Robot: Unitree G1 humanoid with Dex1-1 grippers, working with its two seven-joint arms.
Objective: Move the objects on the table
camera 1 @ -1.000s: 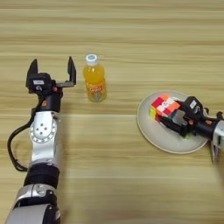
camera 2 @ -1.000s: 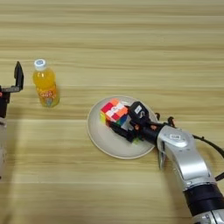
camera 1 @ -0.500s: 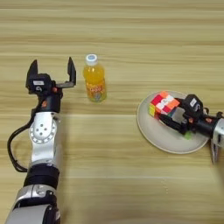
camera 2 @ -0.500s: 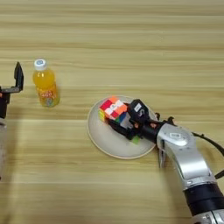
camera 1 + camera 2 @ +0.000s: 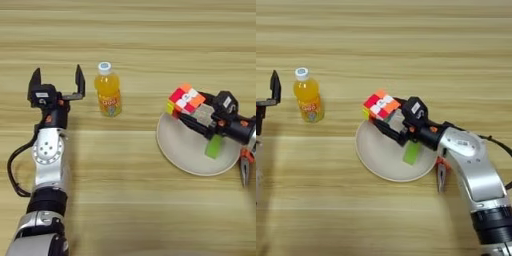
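A: Where does the right gripper (image 5: pixel 387 121) stand with the puzzle cube (image 5: pixel 380 105)?

B: Its two black fingers are closed on the cube and hold it at their tips, tilted, over the far-left rim of the round beige plate (image 5: pixel 376 160). The cube looks lifted clear of the plate — though whether its lowest corner touches the rim cannot be told.

A: What else lies near that gripper?

B: A flat green block (image 5: pixel 411 152) sits on the plate just under the wrist, and the orange-handled pliers (image 5: pixel 441 175) lie on the table (image 5: pixel 406 50) beside the plate's edge, below the forearm.

A: And the other side?

B: The left gripper (image 5: pixel 56 85) waits with its fingers spread wide and nothing between them. The orange-juice bottle (image 5: pixel 108 96) stands upright just to the right of its right finger, close but apart.

A: How should the carry be done well?

B: Judging from the grip, the hold is at the fingertips on a tilted cube, so it could twist. The arm would do best to keep the grip firm, move slowly, pass the rim with the cube held high, and keep the wrist off the green block. The cube should be lowered flat onto bare wood before the fingers part — well away from the bottle, which would tip easily.
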